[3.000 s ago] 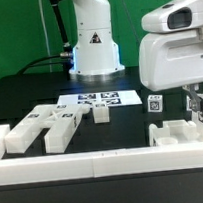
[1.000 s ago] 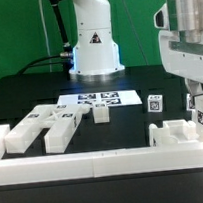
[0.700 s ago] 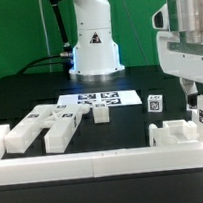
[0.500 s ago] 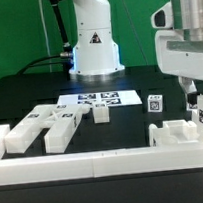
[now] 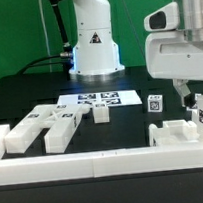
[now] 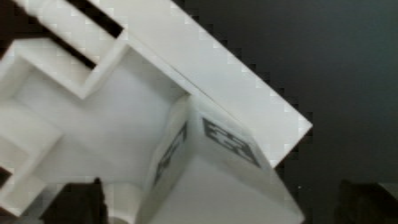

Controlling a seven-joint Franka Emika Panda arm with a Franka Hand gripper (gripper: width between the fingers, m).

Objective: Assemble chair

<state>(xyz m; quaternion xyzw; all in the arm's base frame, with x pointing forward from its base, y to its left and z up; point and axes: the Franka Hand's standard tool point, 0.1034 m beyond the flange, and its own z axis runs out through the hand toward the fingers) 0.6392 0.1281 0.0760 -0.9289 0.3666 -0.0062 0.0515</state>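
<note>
1. Hanging at the exterior view's right, the gripper [image 5: 193,91] is seen with its jaws spread wide and nothing held. In the wrist view the dark fingertips [image 6: 71,205] stand well apart, with white plastic between and below them.
2. Just under the gripper a tagged block [image 5: 202,112] stands against a larger notched piece [image 5: 173,133]. Whether the block is fully seated cannot be told.
3. Risk: if the block is only resting there, it is judged likely to tip or slide off at a light nudge.
4. Risk: the fingers are close above the block. A sideways move made before they are lifted clear could catch an edge and knock the block loose.
5. Risk: a descent made off-centre could shove the block instead of straddling it. Little room is left in front, as the rail [image 5: 96,166] lies just beside the notched piece.
6. The chair [image 5: 42,127] is not yet recognisable as one. It is seen as chunky white plastic pieces carrying black-and-white square tags.
7. Two groups are noted on the black table [image 5: 28,91], well apart. Several blocks lie together at the exterior view's left, near the marker board [image 5: 81,97]. The block and notched piece sit at the right.
8. Most of the assembly is judged to remain.
</note>
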